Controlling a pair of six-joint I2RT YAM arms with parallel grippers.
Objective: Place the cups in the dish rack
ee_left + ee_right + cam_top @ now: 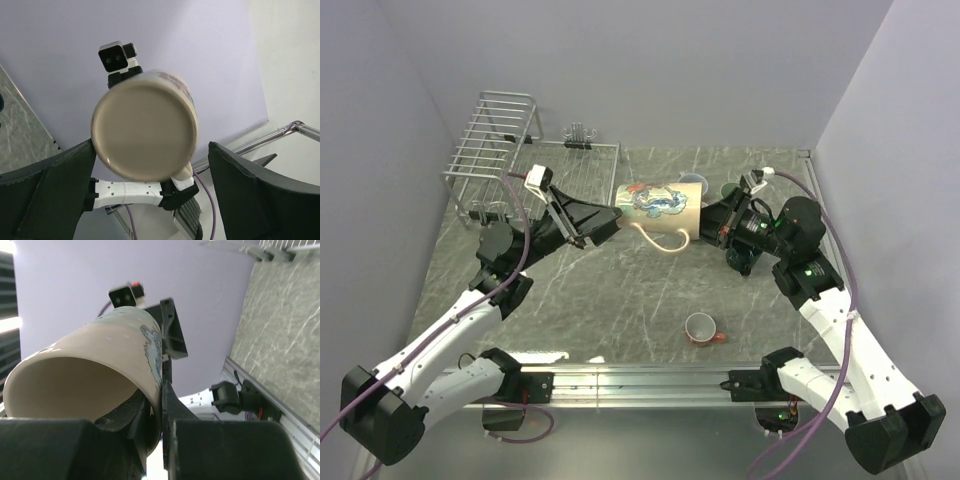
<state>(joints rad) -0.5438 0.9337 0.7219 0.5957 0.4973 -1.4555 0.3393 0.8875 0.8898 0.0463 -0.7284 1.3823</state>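
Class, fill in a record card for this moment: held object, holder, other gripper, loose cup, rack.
Held object: taller beige mug, lying on its side in the air between the two arms
Holder: right gripper, pinching the mug's rim, one finger inside and one outside
Other gripper: left gripper, open, its fingers on either side of the mug's base, not touching it
Loose cup: orange-red cup, upright on the table, near the front edge
Rack: dish rack, far left corner, partly hidden by the left arm

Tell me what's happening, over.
Right gripper shut on beige mug at rim, sideways in air. Left gripper open around its base. Left arm sits between mug and rack.
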